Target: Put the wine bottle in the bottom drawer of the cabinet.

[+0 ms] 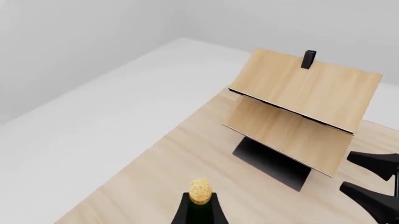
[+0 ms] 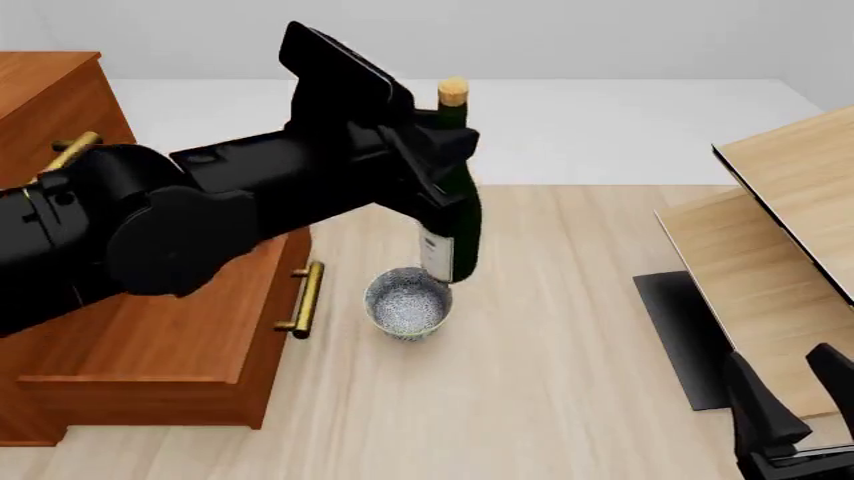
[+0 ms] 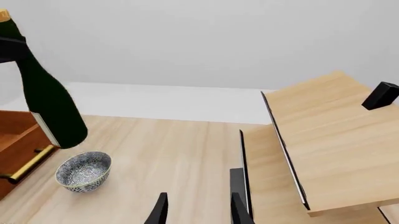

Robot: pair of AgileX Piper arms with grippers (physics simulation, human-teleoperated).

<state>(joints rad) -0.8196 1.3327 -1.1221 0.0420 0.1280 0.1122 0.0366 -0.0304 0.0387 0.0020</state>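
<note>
My left gripper (image 2: 451,140) is shut on the neck of the wine bottle (image 2: 457,215), a dark-green bottle with a tan cork and a white label. It holds the bottle slightly tilted in the air, over the table just beyond the grey speckled bowl (image 2: 407,303). The left wrist view shows the cork (image 1: 200,191) between the fingers. The bottom drawer (image 2: 160,340) stands pulled out of the cabinet (image 2: 47,95), left of the bottle, its brass handle (image 2: 307,298) facing the bowl. My right gripper (image 2: 794,392) is open and empty at the near right. The bottle (image 3: 46,102) also shows in the right wrist view.
A pale light-wood panel structure (image 2: 787,230) on a dark base (image 2: 681,335) stands at the right, close to my right gripper (image 3: 198,212). The bowl (image 3: 83,170) sits beside the drawer's front (image 3: 28,163). Bare wooden tabletop lies between the bowl and the panels.
</note>
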